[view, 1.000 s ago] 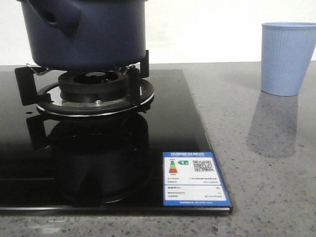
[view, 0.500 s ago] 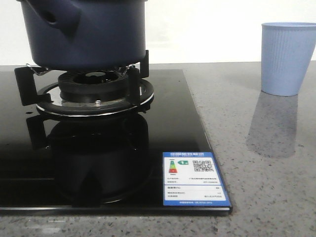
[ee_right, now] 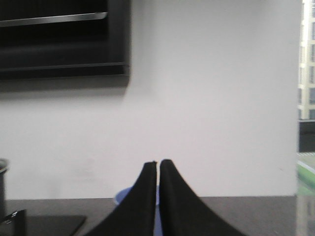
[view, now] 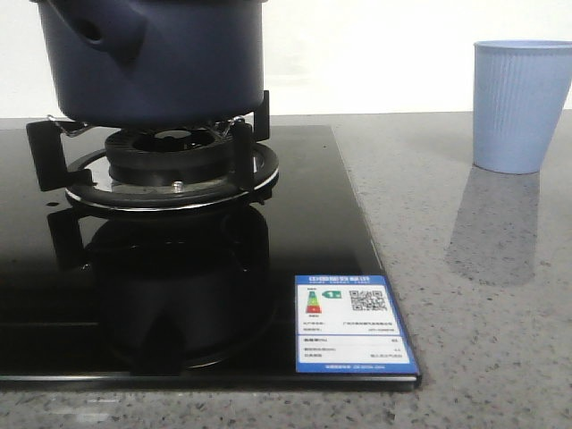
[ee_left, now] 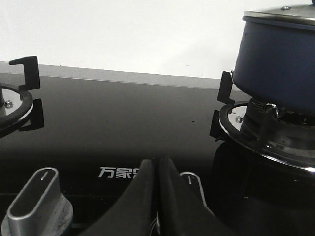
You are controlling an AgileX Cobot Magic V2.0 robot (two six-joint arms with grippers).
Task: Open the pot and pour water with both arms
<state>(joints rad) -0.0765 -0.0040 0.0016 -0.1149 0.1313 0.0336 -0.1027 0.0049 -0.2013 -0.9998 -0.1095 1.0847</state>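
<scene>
Pot there was only one of: dark navy, sitting on the black trivet prongs of a gas burner at the right of the glass hob, its stubby hollow handle socket pointing toward the front. From the left wrist view its metal-rimmed lid was on. One pale blue ribbed cup stood well apart to the right on the speckled grey counter. One energy label sticker lay on the hob's near right corner. Two burners showed in the left wrist view, the second bare at the left side, along with two silver knobs, one mostly hidden behind the fingers.

The left gripper hung low over the hob's front edge, its black fingers pressed together with nothing between them. The right gripper was likewise closed and empty, aimed at the white wall, the cup's rim peeking out behind its fingers. Neither arm appeared in the front view.

Nothing on the hob or counter had shifted since a second before.
</scene>
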